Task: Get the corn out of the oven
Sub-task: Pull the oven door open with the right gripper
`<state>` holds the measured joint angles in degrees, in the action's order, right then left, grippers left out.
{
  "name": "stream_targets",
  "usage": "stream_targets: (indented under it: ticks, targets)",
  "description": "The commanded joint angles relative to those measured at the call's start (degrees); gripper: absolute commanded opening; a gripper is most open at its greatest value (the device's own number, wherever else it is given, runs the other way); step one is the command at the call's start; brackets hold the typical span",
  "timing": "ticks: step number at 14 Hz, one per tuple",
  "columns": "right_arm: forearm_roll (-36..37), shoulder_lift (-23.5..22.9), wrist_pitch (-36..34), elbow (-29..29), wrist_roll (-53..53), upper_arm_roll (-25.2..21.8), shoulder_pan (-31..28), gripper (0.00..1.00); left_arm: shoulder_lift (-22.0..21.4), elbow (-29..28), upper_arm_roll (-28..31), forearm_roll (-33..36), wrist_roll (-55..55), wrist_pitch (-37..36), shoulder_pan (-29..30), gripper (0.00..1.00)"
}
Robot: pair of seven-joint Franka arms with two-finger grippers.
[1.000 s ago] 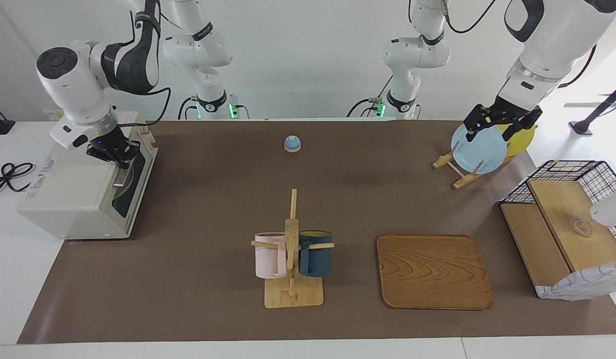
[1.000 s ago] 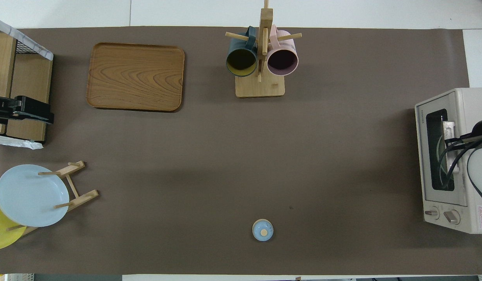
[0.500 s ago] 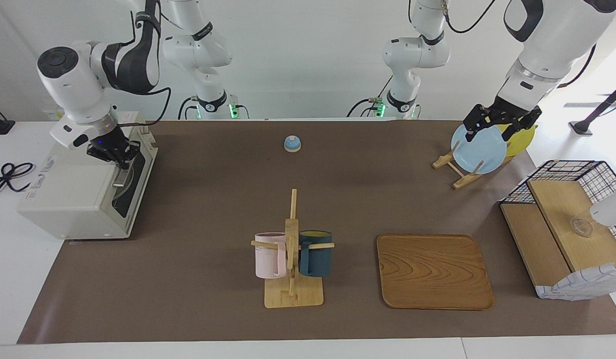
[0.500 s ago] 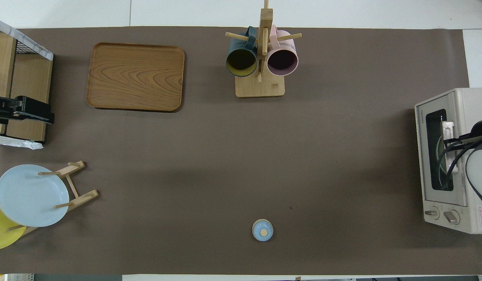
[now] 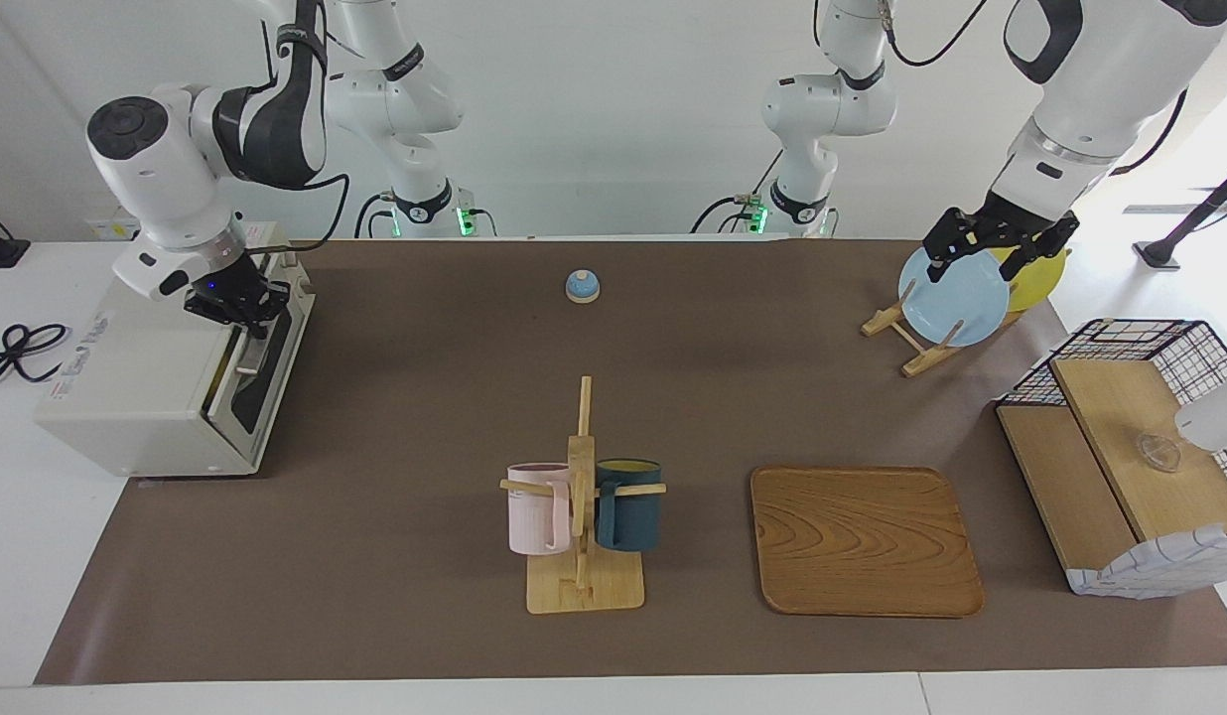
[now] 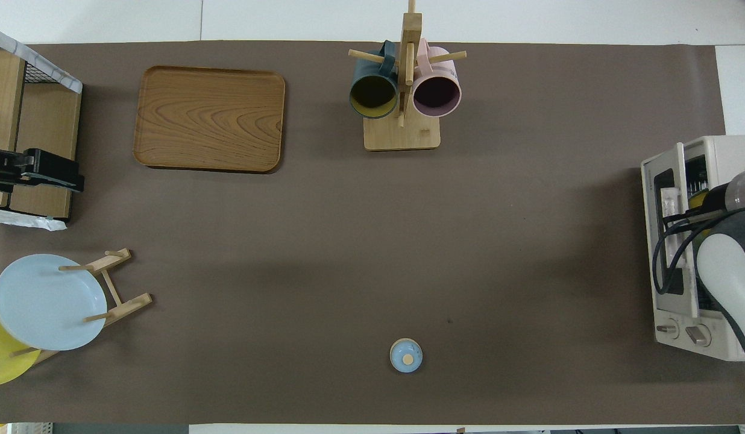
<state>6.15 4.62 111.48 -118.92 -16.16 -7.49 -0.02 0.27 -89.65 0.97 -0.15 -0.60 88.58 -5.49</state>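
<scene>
The cream-white oven (image 5: 137,387) stands at the right arm's end of the table, its dark glass door (image 5: 259,372) facing the table's middle. My right gripper (image 5: 244,310) is shut on the silver bar handle at the door's top edge. The door leans a little way out from the oven body. From overhead, the gap above the door (image 6: 666,199) shows the wire rack and a small yellowish patch (image 6: 700,198) that may be the corn; the rest of the inside is hidden. My left gripper (image 5: 986,258) hangs open over the wire basket and waits.
A blue plate (image 5: 953,298) and a yellow plate lean in a wooden rack. A wire basket with wooden boards (image 5: 1120,467) stands at the left arm's end. A wooden tray (image 5: 865,541), a mug stand (image 5: 582,497) with two mugs and a small blue bell (image 5: 582,286) sit mid-table.
My right gripper has moved toward the table's middle with the handle in it, and the oven door has swung from closed to slightly ajar. The left arm has not moved.
</scene>
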Motion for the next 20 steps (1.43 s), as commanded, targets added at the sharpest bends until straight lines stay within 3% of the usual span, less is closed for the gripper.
stream_targets:
  ticks: [1, 9, 13, 20]
  targets:
    - [-1.13, -4.53, 9.09, -3.23, 0.78, -0.07, 0.02, 0.0, -1.5, -2.1, -0.18, 0.06, 0.6, 0.36, 0.48, 1.0]
    - [-3.6, -7.09, 18.68, -8.25, 1.04, -0.07, 1.78, 0.0, -1.94, -3.16, -0.09, 0.06, 0.51, 0.8, 0.48, 1.0]
    - [-3.6, -6.73, 21.23, -10.97, 3.24, -0.07, 2.13, 0.0, -1.94, -3.08, -0.09, 0.06, 0.51, 0.8, 0.48, 1.0]
    - [-8.69, -10.41, 25.88, -12.38, 3.24, -0.07, 3.62, 0.0, -1.94, -3.08, -0.09, 0.06, 0.51, 0.72, 0.57, 1.0]
